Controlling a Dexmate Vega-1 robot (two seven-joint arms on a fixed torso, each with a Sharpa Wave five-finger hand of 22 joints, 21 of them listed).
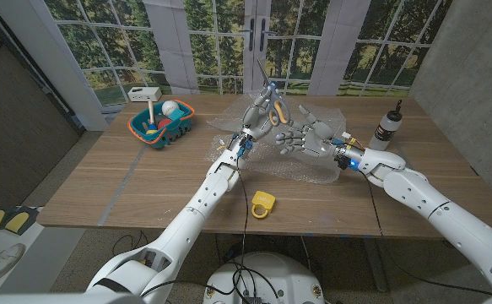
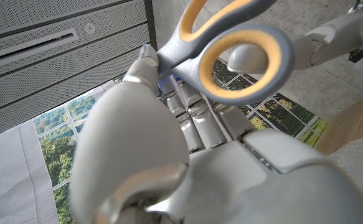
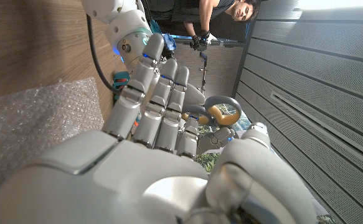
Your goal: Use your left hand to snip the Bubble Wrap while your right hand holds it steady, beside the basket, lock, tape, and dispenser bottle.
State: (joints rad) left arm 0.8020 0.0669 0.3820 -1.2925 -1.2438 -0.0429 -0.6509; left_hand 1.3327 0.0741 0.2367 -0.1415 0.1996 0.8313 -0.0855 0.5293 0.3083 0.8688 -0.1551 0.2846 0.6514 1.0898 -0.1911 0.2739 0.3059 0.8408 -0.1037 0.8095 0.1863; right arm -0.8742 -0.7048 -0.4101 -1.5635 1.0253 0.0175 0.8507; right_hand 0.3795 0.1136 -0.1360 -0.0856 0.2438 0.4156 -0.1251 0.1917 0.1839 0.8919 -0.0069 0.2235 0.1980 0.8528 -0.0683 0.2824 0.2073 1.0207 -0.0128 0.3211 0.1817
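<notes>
Up above the middle of the wooden table (image 1: 144,181), the robot's left hand (image 1: 258,114) grips a pair of scissors with grey blades and yellow-lined grey handle loops (image 1: 273,100), holding them raised with the blades pointing up toward the windows; in the left wrist view the fingers (image 2: 193,121) are curled around the lower part of the handles while the big loops (image 2: 243,59) stand free above them. Just beside it, the right hand (image 1: 306,135) hovers with its fingers spread apart and holds nothing, its fingertips reaching toward the left hand without clearly touching it. The right wrist view shows those fingers (image 3: 159,93) stretched out straight, with the yellow handle loop (image 3: 221,112) just past their tips. Under both hands lies the clear sheet of Bubble Wrap (image 1: 300,165), spread flat on the table's far middle part and touched by neither hand as far as the pictures show. On the far left of the table stands an orange-and-teal plastic basket (image 1: 163,133) with a white ball and other small items in it. A yellow padlock (image 1: 263,203) lies near the table's front edge, well apart from the wrap. A dispenser bottle with a black pump top (image 1: 389,128) stands upright at the far right, near the right arm. A person shows behind the table in the right wrist view.
</notes>
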